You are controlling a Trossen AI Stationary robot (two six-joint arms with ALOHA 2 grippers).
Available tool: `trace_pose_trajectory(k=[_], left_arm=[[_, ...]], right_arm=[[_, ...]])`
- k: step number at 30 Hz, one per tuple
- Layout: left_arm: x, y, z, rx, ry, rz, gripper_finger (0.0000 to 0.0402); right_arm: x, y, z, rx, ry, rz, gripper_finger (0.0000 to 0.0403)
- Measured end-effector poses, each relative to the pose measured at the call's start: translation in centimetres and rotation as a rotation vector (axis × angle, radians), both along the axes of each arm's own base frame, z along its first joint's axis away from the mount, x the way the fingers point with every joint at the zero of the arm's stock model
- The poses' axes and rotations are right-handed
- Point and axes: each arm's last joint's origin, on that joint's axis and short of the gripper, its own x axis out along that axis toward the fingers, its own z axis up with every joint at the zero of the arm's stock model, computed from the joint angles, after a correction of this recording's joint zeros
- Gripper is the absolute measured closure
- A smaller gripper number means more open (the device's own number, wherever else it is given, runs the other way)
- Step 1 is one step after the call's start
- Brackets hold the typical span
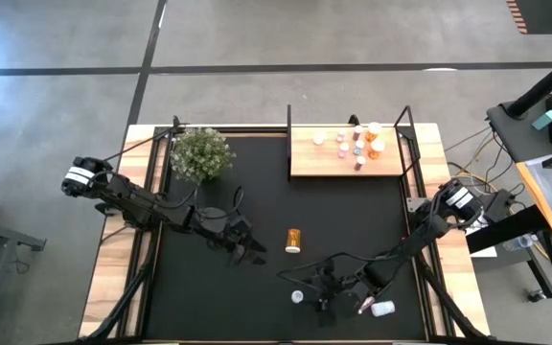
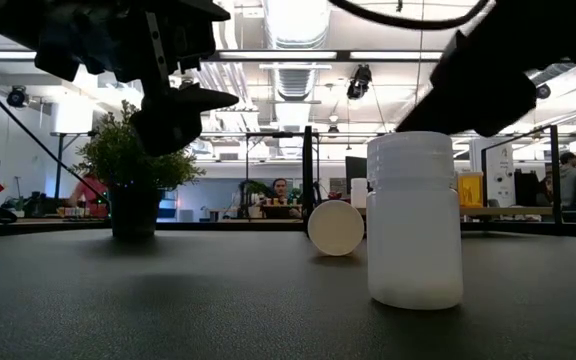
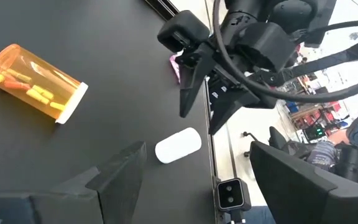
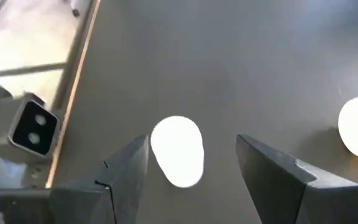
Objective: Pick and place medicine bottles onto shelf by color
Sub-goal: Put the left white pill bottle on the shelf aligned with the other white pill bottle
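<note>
The right gripper (image 4: 191,171) hovered with open, empty fingers over a white bottle (image 4: 178,150) standing near the table's front edge, still to be picked. Next it needed lowering and closing. The shelf (image 1: 348,158) stood at the back, a little right of the middle.

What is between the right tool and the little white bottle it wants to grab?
Nothing that shows. The right tool hangs open just above the white bottle, and in the right wrist view the bottle sits in the gap between its two fingers, with only bare black table close around it.
</note>
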Motion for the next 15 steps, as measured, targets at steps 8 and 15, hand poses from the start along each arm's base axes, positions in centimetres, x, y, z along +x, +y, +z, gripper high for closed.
trace_pose_trajectory(k=[8,15], left_arm=[[0.0,0.0,-0.1,0.002,0.007,0.001,0.0130],[0.0,0.0,-0.1,0.004,0.010,0.001,0.0130]], right_arm=[[1.8,1.2,-1.7,-0.053,-0.040,0.051,0.0170],[3.1,2.0,-2.1,-0.069,-0.048,0.058,0.0172]])
